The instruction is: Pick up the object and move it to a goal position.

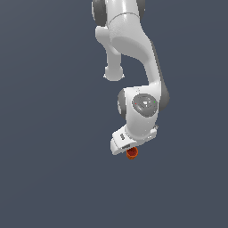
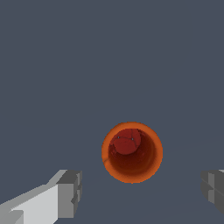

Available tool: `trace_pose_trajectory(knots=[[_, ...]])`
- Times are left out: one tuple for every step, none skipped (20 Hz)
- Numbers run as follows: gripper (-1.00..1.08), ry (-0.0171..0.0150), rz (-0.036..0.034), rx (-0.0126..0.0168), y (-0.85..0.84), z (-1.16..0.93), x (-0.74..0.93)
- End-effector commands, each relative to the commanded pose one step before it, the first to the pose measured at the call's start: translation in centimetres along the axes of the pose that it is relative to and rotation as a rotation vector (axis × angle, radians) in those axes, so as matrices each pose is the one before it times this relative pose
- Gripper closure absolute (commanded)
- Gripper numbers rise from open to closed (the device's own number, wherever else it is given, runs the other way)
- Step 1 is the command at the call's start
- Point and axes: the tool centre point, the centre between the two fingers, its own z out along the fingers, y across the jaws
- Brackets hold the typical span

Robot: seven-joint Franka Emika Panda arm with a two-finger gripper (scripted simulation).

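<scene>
Grey pads: on my wrist feed I see two dark grey fingertips (image 2: 70,194), one on a white finger at the lower left of that picture and one cut off at the lower right edge.
Gripper (image 2: 142,192): I read the jaws as spread wide, wider than the cup, with nothing between the pads and nothing held.
Object: the orange-red cup (image 2: 132,152) shows in the wrist feed just beyond the fingertips, a little right of centre and apart from both pads; I look straight down into its darker hollow.
Inside the cup: a redder round patch sits toward one side of the hollow; I cannot tell what it is.
Exterior, cup: in the exterior view the cup (image 1: 132,153) peeks out just below the white hand, lower centre of the frame, slightly right.
Exterior, gripper: the hand (image 1: 127,146) hides its own fingers here, so I cannot judge contact from this view.
Arm: the white Panda arm (image 1: 133,49) runs from the top centre down to the wrist at mid-frame.
Surface: one flat, even slate-blue ground (image 1: 44,178) fills both pictures.
Room: I can make out no walls, edges or horizon.
</scene>
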Motion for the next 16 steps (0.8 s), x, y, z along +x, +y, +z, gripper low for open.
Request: trace_pose_trajectory(knots=[[-0.92, -0.00031, -0.02012, -0.00058, -0.063, 0.457, 0.497], [-0.92, -0.00025, -0.00539, -0.00005, -0.022, 0.136, 0.127], [-0.92, -0.00021, -0.00439, -0.00004, -0.017, 0.112, 0.103], [-0.92, -0.00016, -0.00341, -0.00003, -0.013, 0.087, 0.080], [-0.92, -0.00011, -0.00244, -0.00002, -0.010, 0.062, 0.057], [-0.92, -0.00007, -0.00146, -0.00001, -0.006, 0.037, 0.034], [-0.92, -0.00002, -0.00049, 0.00000, -0.002, 0.012, 0.011], [-0.92, -0.00049, 0.00287, 0.00034, -0.014, -0.034, -0.085], [-0.92, 0.00000, 0.00000, 0.00000, 0.002, 0.044, 0.000], [-0.92, 0.00000, 0.00000, 0.00000, 0.005, 0.132, -0.002], [-0.92, 0.00000, 0.00000, 0.00000, 0.008, 0.219, -0.003], [-0.92, 0.00006, -0.00048, -0.00007, -0.022, 0.299, 0.005], [-0.92, 0.00000, 0.00000, 0.00000, 0.014, 0.391, -0.008], [-0.92, 0.00006, -0.00048, -0.00007, -0.016, 0.469, -0.002], [-0.92, 0.00006, -0.00048, -0.00007, -0.014, 0.552, -0.007], [-0.92, 0.00006, -0.00048, -0.00007, -0.012, 0.631, -0.012]])
